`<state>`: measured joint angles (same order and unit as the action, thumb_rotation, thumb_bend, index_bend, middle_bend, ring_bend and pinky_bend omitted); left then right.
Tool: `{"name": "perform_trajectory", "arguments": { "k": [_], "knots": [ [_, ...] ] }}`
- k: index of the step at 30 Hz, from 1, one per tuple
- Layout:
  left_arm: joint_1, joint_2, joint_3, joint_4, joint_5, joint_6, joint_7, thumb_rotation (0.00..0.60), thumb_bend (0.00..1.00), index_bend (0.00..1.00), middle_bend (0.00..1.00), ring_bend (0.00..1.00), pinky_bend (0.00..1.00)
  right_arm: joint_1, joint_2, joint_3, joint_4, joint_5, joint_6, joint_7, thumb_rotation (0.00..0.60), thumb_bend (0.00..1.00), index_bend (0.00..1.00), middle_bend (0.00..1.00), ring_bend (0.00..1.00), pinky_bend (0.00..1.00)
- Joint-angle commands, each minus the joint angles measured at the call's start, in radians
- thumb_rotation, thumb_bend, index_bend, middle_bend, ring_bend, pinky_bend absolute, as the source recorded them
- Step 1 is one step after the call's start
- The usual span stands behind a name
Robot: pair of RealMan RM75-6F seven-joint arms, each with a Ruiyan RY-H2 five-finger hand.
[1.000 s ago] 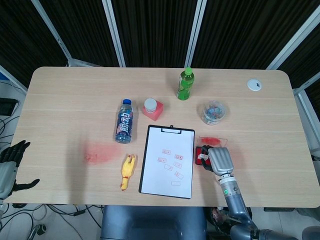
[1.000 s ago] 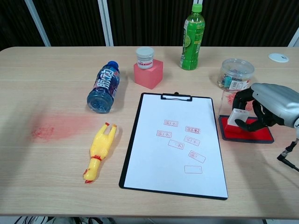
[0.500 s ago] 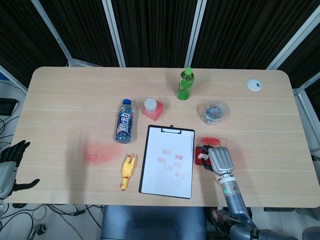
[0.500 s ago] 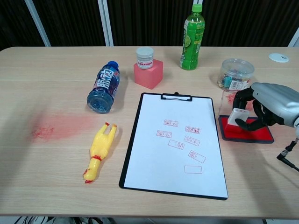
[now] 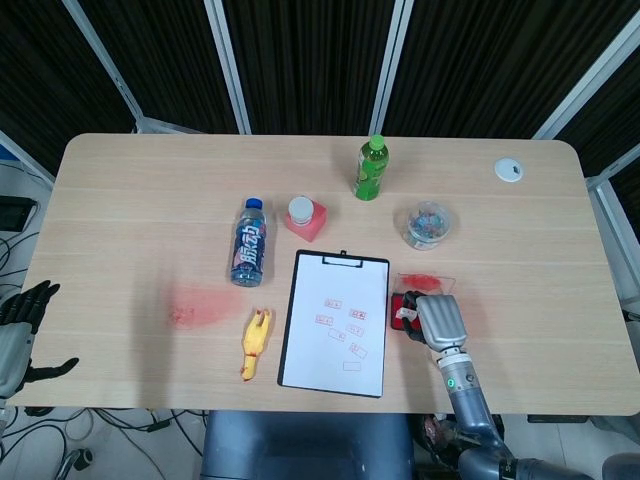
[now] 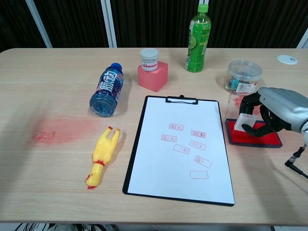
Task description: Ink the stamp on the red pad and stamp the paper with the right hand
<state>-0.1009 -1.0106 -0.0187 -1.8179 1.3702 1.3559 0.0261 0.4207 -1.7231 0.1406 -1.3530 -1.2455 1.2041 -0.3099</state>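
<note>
The right hand (image 6: 269,113) holds the stamp (image 6: 244,121), a small white block, between its dark fingers (image 6: 251,126) with the block set low on the left part of the red pad (image 6: 260,140); whether its face is pressed into the ink or just above it cannot be told from either view. The pad lies on the desk (image 6: 57,192) just right of the clipboard, so the paper (image 6: 163,159) lies directly to the left of the hand, close by, with its long axis running from near to far. Several red marks already sit in the middle of the sheet, while the far strip under the clip and the near left part look bare. My reading is that the coming move is a short lift and a sideways carry to the left, then a flat press onto a blank patch. The left hand (image 5: 18,330) hangs off the desk's left edge, well apart from all this, fingers loosely apart and holding nothing.
</note>
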Motion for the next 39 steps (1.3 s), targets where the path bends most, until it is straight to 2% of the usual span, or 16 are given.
{"name": "perform_trajectory", "arguments": {
  "k": [1,39],
  "knots": [
    [0.0,0.0,0.0,0.0,-0.001,-0.001,-0.001,0.6,0.0,0.0,0.0,0.0,0.0,-0.001,-0.005,0.0,0.005,0.0,-0.001,0.002,0.6,0.61,0.78,0.69,0.76,0.86],
    [-0.001,0.002,0.0,0.001,0.0,-0.002,-0.006,0.6,0.0,0.0,0.0,0.0,0.0,-0.008,-0.017,-0.001,0.021,0.0,-0.01,-0.012,0.6,0.61,0.78,0.69,0.76,0.86]
  ]
}}
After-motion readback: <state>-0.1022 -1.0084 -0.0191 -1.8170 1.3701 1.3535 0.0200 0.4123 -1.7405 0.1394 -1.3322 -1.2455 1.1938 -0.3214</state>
